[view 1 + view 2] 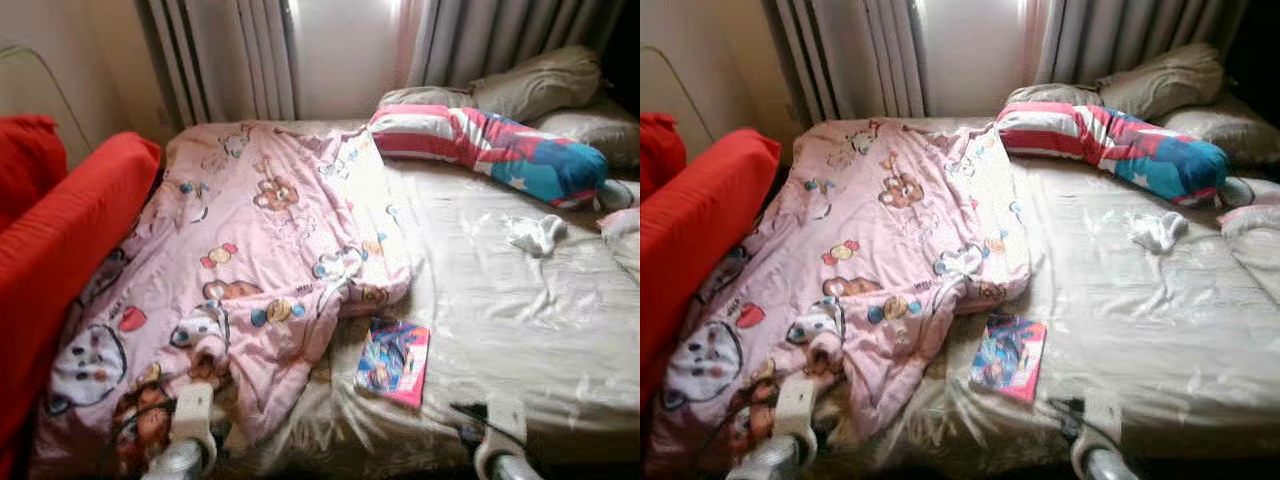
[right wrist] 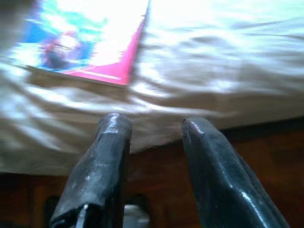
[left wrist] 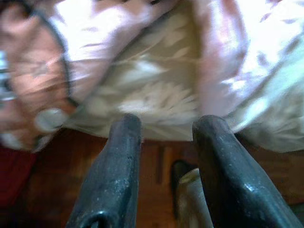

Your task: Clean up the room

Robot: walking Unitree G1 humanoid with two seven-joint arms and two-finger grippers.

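A pink cartoon-print blanket [image 1: 250, 260] lies crumpled over the left half of the bed. A pink and blue book [image 1: 393, 361] rests on the beige sheet [image 1: 500, 300] near the front edge. A small white sock [image 1: 537, 234] lies further back on the right. My left gripper [image 3: 166, 126] is open at the bed's front edge, just below the blanket's hanging hem [image 3: 95, 42]. My right gripper [image 2: 149, 121] is open too, held at the mattress edge a little short of the book [image 2: 80, 42].
A striped red, white and blue bolster [image 1: 490, 145] and grey pillows [image 1: 540, 85] sit at the bed's head by the curtains [image 1: 240, 60]. A red sofa [image 1: 60, 240] stands close on the left. Wooden floor [image 2: 266, 161] shows below the bed edge.
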